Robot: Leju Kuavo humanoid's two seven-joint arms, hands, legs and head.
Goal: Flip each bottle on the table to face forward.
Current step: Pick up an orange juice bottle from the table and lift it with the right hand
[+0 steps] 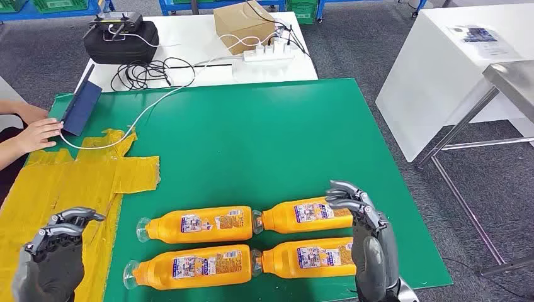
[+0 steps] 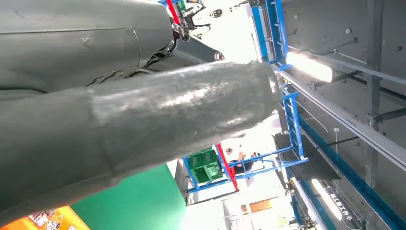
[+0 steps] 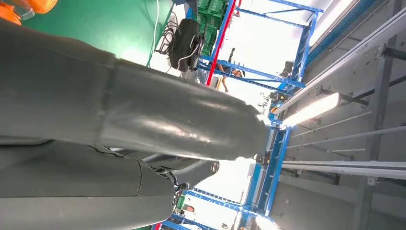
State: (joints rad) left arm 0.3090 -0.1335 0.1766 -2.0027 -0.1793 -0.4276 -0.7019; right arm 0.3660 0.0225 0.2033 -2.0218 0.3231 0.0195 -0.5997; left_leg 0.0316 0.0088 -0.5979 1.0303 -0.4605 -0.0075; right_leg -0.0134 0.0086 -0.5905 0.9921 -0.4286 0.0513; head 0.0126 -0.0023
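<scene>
Room: a workshop with grey carpet, blue racks holding green crates at the far side, a white desk (image 1: pixel 441 56) to the right and a steel-legged bench (image 1: pixel 513 78) beside it.
Surface: a desk covered by a green mat (image 1: pixel 252 145), with crumpled yellow sheet (image 1: pixel 56 189) on its left part.
Far desk: a black case (image 1: pixel 123 41), a cardboard box (image 1: pixel 242 25), a white power strip (image 1: pixel 267 53) and tangled cables (image 1: pixel 151 72).
Person: a hand (image 1: pixel 38 133) rests at the left edge beside a dark tablet (image 1: pixel 80 108).
Bottles: four orange bottles lie on their sides in two rows near the front edge: back left bottle (image 1: pixel 198 224), back right bottle (image 1: pixel 305 214), front left bottle (image 1: pixel 189 266), front right bottle (image 1: pixel 308 257). Their clear caps point left; each left bottle's base nearly touches the cap of the one to its right.
Labels: printed labels show on top of all four; whether these are the front faces is too small to tell.
Left hand (image 1: pixel 53 251): raised over the yellow sheet, well apart from the bottles, fingers curled but apart, holding nothing.
Right hand (image 1: pixel 365 236): raised at the base ends of the right bottles, fingers bent and spread, holding nothing; contact with them cannot be told.
Progress: neither hand grips a bottle, so any flip left is yet to begin; how many are done cannot be judged.
</scene>
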